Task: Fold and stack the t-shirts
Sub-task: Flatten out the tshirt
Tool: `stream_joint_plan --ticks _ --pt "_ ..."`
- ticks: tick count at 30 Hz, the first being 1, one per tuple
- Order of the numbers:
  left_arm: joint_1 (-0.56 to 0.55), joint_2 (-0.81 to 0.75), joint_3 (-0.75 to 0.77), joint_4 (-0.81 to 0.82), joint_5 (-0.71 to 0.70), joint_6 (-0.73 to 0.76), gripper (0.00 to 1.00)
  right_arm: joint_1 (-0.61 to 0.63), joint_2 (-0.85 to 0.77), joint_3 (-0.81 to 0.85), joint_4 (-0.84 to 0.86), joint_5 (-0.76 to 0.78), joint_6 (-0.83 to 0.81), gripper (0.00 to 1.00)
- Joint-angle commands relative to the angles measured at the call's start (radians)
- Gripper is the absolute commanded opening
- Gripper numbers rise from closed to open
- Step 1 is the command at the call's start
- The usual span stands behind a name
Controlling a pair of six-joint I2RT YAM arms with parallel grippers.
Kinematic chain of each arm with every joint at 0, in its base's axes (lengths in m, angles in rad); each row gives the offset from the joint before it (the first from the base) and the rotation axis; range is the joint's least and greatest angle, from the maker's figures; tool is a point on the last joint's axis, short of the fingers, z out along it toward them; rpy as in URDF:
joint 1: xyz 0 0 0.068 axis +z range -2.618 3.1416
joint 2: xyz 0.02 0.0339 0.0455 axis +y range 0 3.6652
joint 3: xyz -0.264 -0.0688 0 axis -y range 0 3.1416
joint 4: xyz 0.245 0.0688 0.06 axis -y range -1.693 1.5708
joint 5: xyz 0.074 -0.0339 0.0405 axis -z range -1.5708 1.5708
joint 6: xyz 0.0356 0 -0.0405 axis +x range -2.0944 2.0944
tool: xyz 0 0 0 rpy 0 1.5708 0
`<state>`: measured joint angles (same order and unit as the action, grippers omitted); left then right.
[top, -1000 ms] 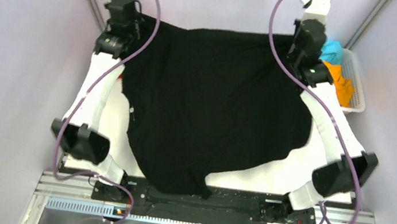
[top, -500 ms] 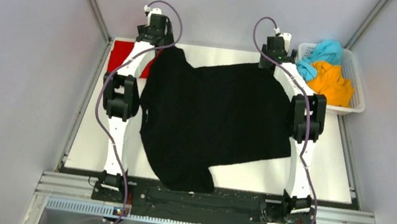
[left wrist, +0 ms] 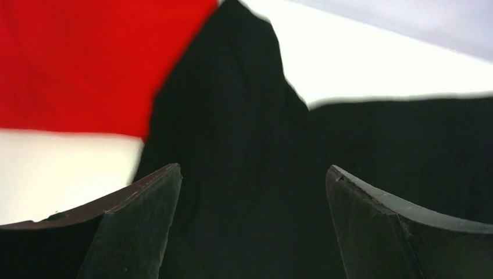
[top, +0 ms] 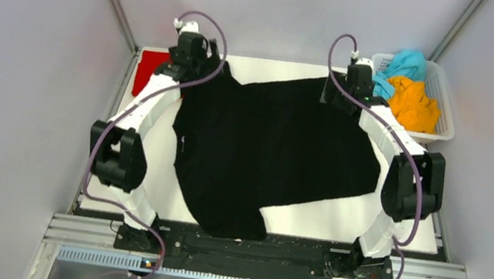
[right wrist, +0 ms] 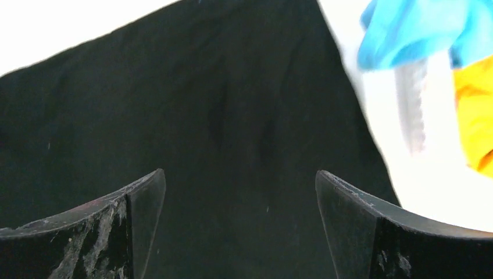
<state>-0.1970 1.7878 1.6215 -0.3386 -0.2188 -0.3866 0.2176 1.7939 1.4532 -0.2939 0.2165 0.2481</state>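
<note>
- At the near edge of the table [top: 334, 223], one end of the black t-shirt [top: 263, 156] reaches down to the arms' base rail, much where it lay a second ago.
- Across the middle, the cloth that hung raised and stretched wide between the two arms a second ago now lies on the tabletop. It is narrower, with an uneven near-right edge.
- At the far edge, the left gripper [left wrist: 253, 171] has let go. Its fingers stand wide apart with nothing between them, well above the shirt's far-left corner.
- The right gripper [right wrist: 239, 174] has done the same, with its fingers spread and empty over the far-right corner.
- Both arms have drawn back a little from their reach of half a second ago.
- Judgement: the laying-out step looks finished, and the shirt is ready for a first fold, though the ragged edge may need smoothing.
- Farther left, the red t-shirt [top: 148, 72] lies flat, with the black corner overlapping its edge.
- Far right, the teal t-shirt [top: 404, 63] and the orange t-shirt [top: 413, 104] wait crumpled in the basket [top: 450, 108].
</note>
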Motion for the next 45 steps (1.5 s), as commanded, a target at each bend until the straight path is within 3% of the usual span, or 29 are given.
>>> stream_joint_plan --ticks 1,6,14,19,25,31,35,41,45 --pt "-0.099 -0.140 -0.276 0.058 -0.006 -0.075 0.99 -0.003 -0.074 -0.173 0.089 -0.126 0.044 0.99" --pt "-0.122 -0.152 -0.430 0.043 0.031 -0.165 0.99 -0.002 -0.073 -0.255 0.074 -0.211 0.061 0.99" --pt "-0.119 0.055 -0.327 -0.038 -0.029 -0.200 0.99 -0.003 -0.076 -0.384 0.064 -0.138 0.088 0.99" --pt "-0.119 0.248 -0.111 -0.145 -0.056 -0.178 0.99 -0.004 -0.079 -0.449 0.075 -0.077 0.113 0.99" --pt "-0.119 0.504 0.224 -0.267 0.028 -0.132 0.99 -0.022 -0.090 -0.506 0.080 -0.081 0.154 0.99" --pt "-0.116 0.686 0.500 -0.249 0.156 -0.088 0.99 -0.055 -0.119 -0.590 0.074 -0.090 0.182 0.99" --pt "-0.097 0.803 0.700 -0.256 0.211 -0.096 0.99 -0.069 -0.095 -0.563 0.053 -0.069 0.206 0.99" --pt "-0.068 0.866 0.772 -0.117 0.358 -0.154 0.99 -0.070 -0.091 -0.593 0.048 -0.103 0.299 0.99" --pt "-0.069 0.856 0.784 -0.104 0.417 -0.143 0.99 -0.069 -0.142 -0.573 0.071 -0.085 0.274 0.99"
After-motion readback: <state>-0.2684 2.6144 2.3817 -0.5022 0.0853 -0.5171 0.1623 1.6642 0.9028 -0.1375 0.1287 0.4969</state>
